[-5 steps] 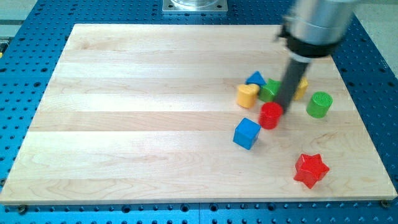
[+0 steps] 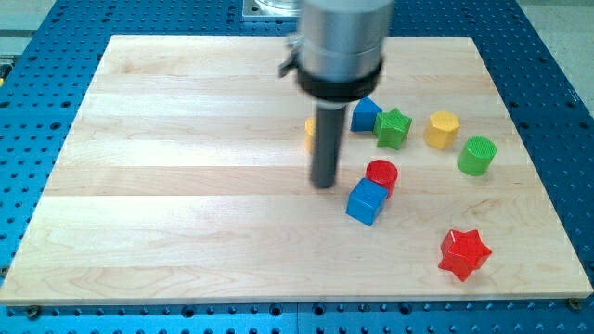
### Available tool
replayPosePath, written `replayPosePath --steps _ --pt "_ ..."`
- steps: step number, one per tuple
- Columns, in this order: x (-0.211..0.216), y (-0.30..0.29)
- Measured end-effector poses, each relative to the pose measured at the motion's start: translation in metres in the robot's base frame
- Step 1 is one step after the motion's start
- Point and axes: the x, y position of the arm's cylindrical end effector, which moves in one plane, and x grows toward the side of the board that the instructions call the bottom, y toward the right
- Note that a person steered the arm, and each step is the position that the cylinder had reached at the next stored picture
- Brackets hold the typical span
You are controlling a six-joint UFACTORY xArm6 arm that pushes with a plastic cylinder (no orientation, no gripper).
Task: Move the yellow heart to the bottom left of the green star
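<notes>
In the camera view, my tip (image 2: 324,185) rested on the wooden board (image 2: 167,186), with the blue cube (image 2: 367,201) just beside it at about four o'clock and the red cylinder (image 2: 381,173) at about two o'clock. There was no claw to open or close; the arm ended in a plain rod. The yellow heart (image 2: 310,135) showed only as a sliver behind the rod, at nine o'clock from the green star (image 2: 393,127), with the blue triangular block (image 2: 365,114) between them. It looked light, rigid and smooth, likely to slide and twist under an off-centre push, so contact belonged square on its flat side.

Against the earlier frame, my tip had swung from the cluster's right to its left, the heart had been shoved leftwards, and the red cylinder had shifted slightly.
</notes>
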Motion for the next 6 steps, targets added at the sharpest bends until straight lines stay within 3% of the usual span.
replayPosePath --steps 1,2,3,5,6 --pt "-0.038 -0.026" --pt "-0.063 0.005" --pt "-0.083 0.0" --pt "-0.085 0.113" --pt "-0.088 0.113"
